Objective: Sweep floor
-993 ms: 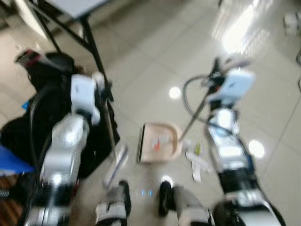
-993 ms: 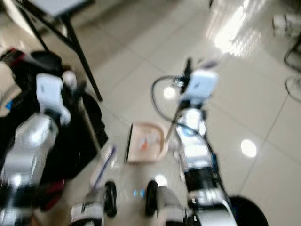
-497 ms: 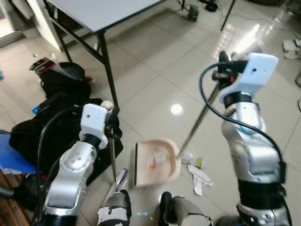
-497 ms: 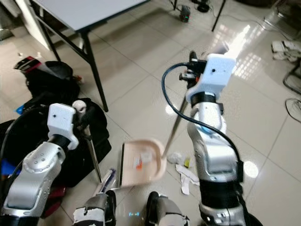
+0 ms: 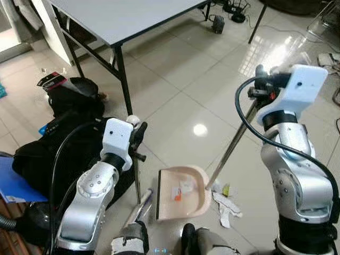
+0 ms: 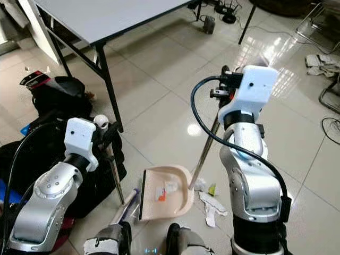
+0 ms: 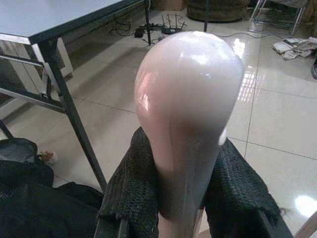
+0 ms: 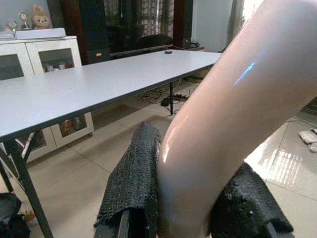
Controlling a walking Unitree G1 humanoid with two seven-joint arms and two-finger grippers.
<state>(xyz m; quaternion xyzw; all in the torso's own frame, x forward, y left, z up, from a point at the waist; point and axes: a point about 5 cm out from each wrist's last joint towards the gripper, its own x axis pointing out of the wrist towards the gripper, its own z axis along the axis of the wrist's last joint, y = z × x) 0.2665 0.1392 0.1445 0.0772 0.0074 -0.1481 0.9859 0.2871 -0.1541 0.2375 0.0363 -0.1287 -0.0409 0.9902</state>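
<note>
left gripper point(image 7: 173, 198) clenched on broom handle point(image 7: 185, 124), upright | right gripper point(image 8: 193, 203) clenched on dustpan handle point(image 5: 234, 146), slanted | dustpan point(image 5: 183, 192) on floor by feet, holding scraps | litter point(image 5: 226, 202) just beside, probably paper

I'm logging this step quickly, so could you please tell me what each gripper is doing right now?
Left gripper: shut on the broom handle.
Right gripper: shut on the dustpan handle.
</note>
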